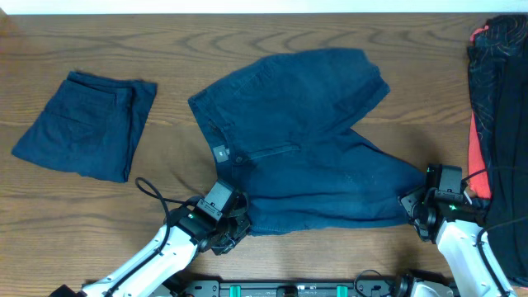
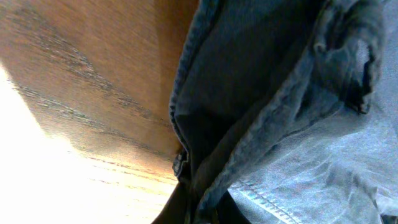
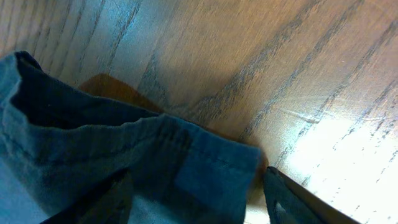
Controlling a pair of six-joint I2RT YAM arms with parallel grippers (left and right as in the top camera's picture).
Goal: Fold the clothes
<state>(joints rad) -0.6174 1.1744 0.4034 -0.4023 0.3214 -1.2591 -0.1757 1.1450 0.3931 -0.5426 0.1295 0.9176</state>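
Dark navy shorts [image 1: 305, 140] lie spread and rumpled across the middle of the wooden table. A second navy pair [image 1: 82, 124] lies folded at the far left. My left gripper [image 1: 227, 221] is at the near left corner of the spread shorts. In the left wrist view its dark fingers [image 2: 199, 202] are shut on a fold of the cloth [image 2: 298, 124]. My right gripper [image 1: 415, 206] is at the near right hem. In the right wrist view its fingers [image 3: 205, 199] stand apart, with the hem [image 3: 93, 143] lying between them; the right finger is clear of the cloth.
A pile of black and red clothes [image 1: 499, 107] lies along the table's right edge, close to my right arm. A black cable [image 1: 153, 194] loops above the table from my left arm. Bare wood [image 1: 173, 148] separates the two navy pairs.
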